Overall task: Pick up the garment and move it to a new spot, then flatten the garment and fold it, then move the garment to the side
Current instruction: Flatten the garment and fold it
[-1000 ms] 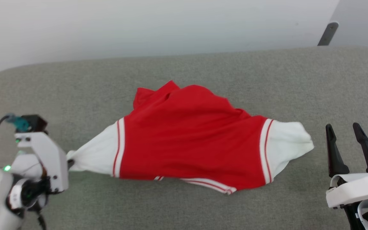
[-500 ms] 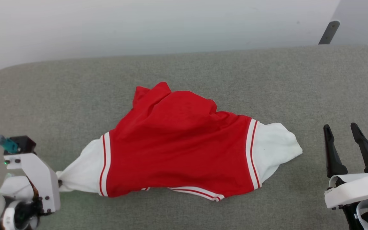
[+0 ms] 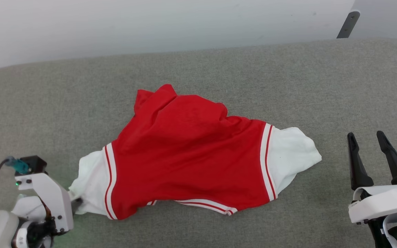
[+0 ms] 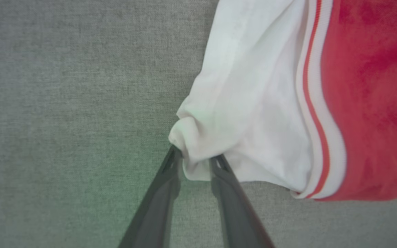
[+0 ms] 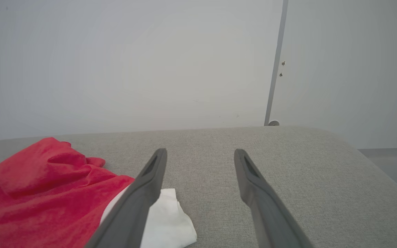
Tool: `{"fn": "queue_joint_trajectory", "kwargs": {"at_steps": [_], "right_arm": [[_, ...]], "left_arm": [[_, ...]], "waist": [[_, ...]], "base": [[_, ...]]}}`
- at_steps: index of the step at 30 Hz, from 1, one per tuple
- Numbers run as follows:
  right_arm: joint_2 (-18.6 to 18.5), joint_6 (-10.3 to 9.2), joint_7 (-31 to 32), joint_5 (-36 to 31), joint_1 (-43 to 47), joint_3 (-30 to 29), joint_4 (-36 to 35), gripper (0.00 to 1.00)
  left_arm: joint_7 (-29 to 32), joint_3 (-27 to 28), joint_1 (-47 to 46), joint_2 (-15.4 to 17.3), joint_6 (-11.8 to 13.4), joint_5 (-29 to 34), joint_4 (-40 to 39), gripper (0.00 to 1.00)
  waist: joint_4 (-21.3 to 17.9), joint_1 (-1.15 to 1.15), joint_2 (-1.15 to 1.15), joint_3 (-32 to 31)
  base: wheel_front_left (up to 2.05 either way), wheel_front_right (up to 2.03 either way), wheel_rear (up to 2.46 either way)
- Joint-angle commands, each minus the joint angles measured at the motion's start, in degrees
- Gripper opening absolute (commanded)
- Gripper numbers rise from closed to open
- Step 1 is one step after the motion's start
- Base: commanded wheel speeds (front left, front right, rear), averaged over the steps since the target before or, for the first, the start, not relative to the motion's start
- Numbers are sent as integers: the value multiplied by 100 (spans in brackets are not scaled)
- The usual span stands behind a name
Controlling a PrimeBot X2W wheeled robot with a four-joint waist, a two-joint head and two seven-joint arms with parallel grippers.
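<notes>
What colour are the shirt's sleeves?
The sleeves are white, with red-and-white striped trim; clearest in the left wrist view.

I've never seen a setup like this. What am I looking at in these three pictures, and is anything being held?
This is a robot with two arms, each ending in a gripper with two long dark fingers. One picture comes from a camera on its head, looking down; two come from wrist cameras looking along the fingers. On the grey padded surface lies the garment, a rumpled red shirt with white sleeves. The left gripper has one sleeve tip between its fingers; how firmly it pinches I cannot tell. The right gripper stands open and empty near the other sleeve.
</notes>
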Motion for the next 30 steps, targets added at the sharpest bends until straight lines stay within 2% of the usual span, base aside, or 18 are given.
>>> {"fn": "queue_joint_trajectory", "kwargs": {"at_steps": [1,5,14,20,24,30], "right_arm": [[7,-6,-23,-4,-15,-8,3,100],[18,-6,6,-28,37,-45,-57,100],[12,-6,38,-36,43,-35,-162,100],[-16,-6,89,-23,57,6,-242,100],[-45,-6,117,-8,63,-8,-314,100],[-64,-6,156,-3,43,-50,-396,100]], "left_arm": [[-1,24,-63,23,-48,-36,45,100],[126,100,-155,87,-19,-146,-62,100],[451,217,-306,393,225,-145,-635,100],[785,158,-232,416,295,-278,-469,100],[841,108,-146,435,242,-296,-339,100],[604,20,-117,392,126,-158,84,100]], "waist": [[1,0,0,-1],[20,0,0,8],[31,0,0,-3],[-18,0,0,-5],[-67,0,0,44],[-115,0,0,157]], "base": [[0,0,0],[0,0,0],[0,0,0],[0,0,0],[0,0,0],[0,0,0]]}}
